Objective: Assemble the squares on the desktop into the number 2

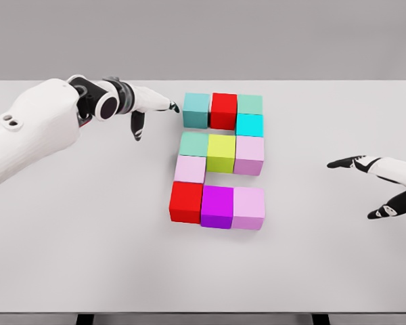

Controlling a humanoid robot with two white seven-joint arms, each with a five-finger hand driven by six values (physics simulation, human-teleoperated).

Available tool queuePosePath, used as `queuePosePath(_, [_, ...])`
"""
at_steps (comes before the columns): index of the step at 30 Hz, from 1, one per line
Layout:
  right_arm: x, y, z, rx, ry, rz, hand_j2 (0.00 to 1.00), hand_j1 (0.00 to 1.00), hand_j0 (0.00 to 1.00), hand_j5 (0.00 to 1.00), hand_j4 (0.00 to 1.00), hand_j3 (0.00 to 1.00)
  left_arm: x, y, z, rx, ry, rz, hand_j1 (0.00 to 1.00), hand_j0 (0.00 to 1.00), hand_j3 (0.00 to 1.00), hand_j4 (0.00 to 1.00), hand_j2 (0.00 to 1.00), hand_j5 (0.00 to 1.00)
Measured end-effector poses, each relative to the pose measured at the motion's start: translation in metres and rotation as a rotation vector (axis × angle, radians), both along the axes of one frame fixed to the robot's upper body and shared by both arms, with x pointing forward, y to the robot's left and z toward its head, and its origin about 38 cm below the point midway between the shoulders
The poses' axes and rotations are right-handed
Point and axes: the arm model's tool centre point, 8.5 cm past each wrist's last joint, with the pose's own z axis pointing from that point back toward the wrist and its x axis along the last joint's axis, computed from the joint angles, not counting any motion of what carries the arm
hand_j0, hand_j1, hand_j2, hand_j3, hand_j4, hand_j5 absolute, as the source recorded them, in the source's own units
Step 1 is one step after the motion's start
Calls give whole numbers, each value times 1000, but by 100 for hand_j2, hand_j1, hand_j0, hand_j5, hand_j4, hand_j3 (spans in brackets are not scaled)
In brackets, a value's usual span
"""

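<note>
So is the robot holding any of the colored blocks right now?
No, nothing is held. The left hand hovers open beside the teal block, fingertips close to it but not gripping. The right hand is open too, off to the side, away from all the blocks.

Left arm (34, 132) reaching in from the left edge, forearm rising toward upper middle. Left hand (145, 108) held out flat past a dark wrist (108, 103), fingers extended rightward, thumb hanging down, grasping nothing. Right hand (379, 183) entering at the right edge, fingers spread and relaxed, index stretched leftward, thumb lower and apart, holding nothing.
</note>
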Motion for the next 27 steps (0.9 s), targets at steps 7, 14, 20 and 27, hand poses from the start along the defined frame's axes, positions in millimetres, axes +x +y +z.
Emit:
queuePosePath(7, [-1, 1, -1, 0, 2, 4, 100, 100, 100, 100, 100, 100, -1, 5, -4, 7, 7, 7, 100, 100, 100, 100, 100, 100])
queuePosePath(14, [-2, 6, 0, 2, 0, 18, 100, 100, 100, 100, 100, 100, -2, 5, -6, 10, 10, 3, 100, 100, 100, 100, 100, 100])
queuePosePath(20, [-2, 6, 0, 2, 0, 20, 100, 100, 100, 100, 100, 100, -3, 4, -7, 10, 12, 2, 100, 100, 100, 100, 100, 100])
queuePosePath(27, [-2, 6, 0, 2, 0, 19, 100, 100, 100, 100, 100, 100, -5, 2, -16, 9, 28, 2, 100, 100, 100, 100, 100, 100])
